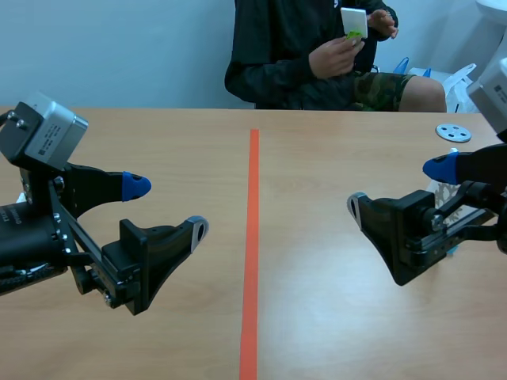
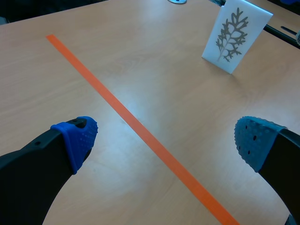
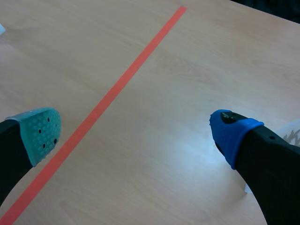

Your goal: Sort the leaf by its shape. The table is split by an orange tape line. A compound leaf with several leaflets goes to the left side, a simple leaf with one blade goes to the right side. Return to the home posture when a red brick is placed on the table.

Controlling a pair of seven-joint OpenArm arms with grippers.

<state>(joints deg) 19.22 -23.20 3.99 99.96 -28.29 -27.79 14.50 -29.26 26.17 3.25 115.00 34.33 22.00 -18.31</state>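
While the left claw (image 2: 166,140) and right claw (image 3: 136,133) gape, the upright white card (image 2: 238,44) bears a feathery grey leaf (image 2: 229,33).

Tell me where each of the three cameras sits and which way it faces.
Scene view: between the arms, facing across the light wooden table to a seated person; open left gripper and open right gripper show.
Left wrist view: on the left arm, looking down past its own fingers at the orange tape line and a standing white card bearing a grey compound leaf.
Right wrist view: on the right arm, looking down past its own fingers at the tape line.
Shared: all three show the tape line.
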